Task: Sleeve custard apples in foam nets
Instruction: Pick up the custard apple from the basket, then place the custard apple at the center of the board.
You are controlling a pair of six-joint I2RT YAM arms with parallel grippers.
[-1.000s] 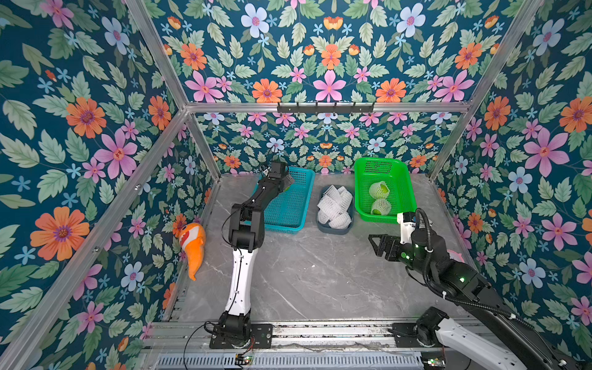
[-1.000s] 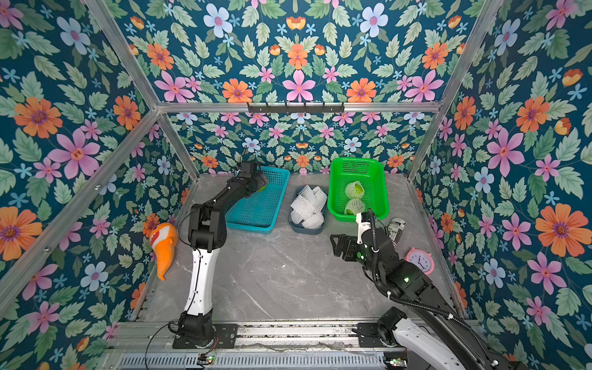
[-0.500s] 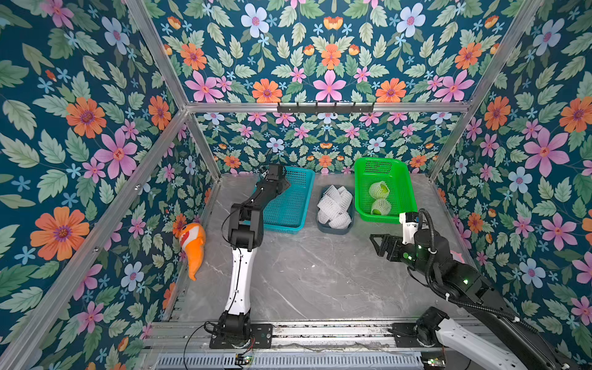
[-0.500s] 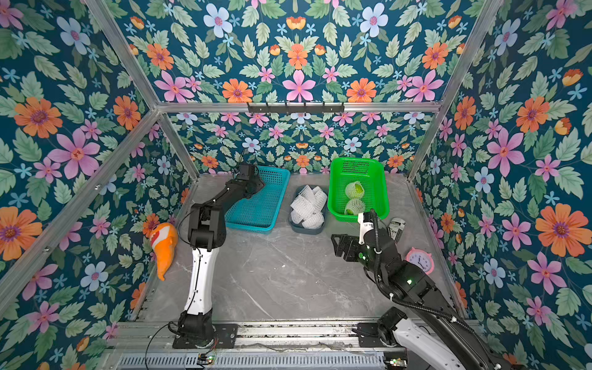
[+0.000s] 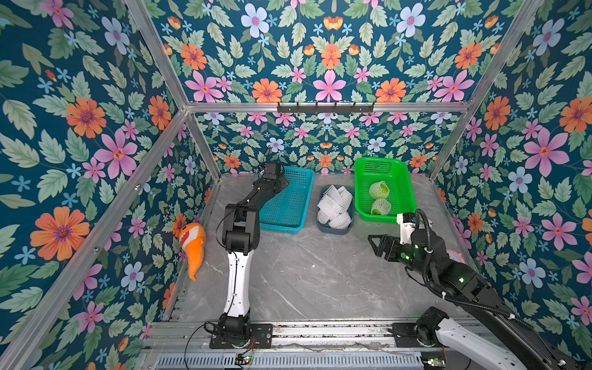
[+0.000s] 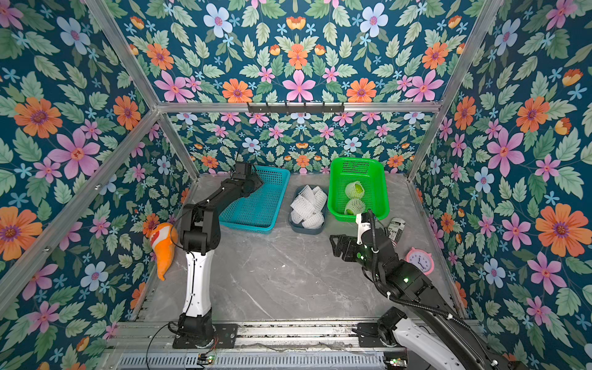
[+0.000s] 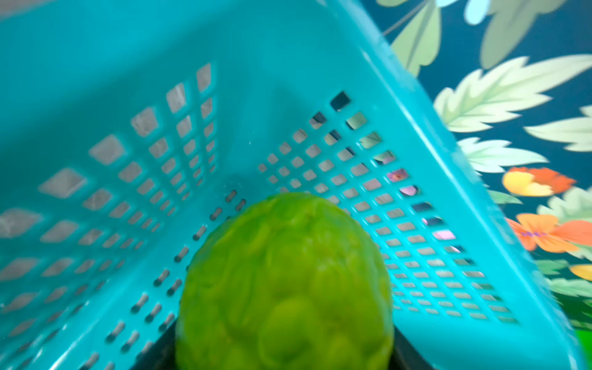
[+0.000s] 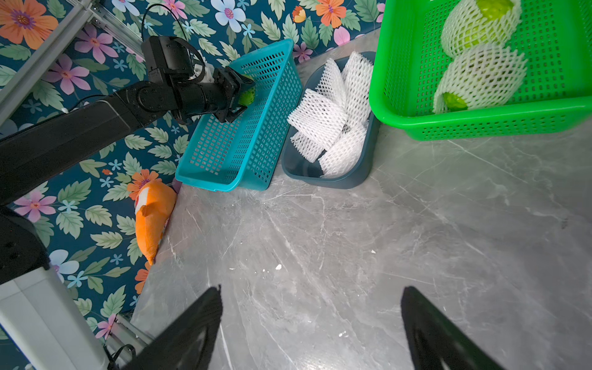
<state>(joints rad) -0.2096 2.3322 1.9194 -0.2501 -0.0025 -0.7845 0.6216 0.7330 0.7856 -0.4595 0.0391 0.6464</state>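
A clownfish plush [image 5: 192, 243] lies against the left wall. The left gripper [image 8: 246, 96] reaches into the far corner of a teal basket [image 5: 285, 208], its jaws clamped on a bare custard apple [image 7: 285, 282]. Beside the basket, a dark tray [image 5: 334, 230] holds a heap of white foam nets [image 5: 334, 205]. Next, a green basket [image 5: 378, 166] holds two netted custard apples [image 5: 379, 189], touching each other. The right gripper [image 8: 310, 290] hovers over the grey marble table [image 5: 304, 272] near that basket, jaws spread wide and empty. A pink alarm clock [image 6: 420, 261] stands at the far right.
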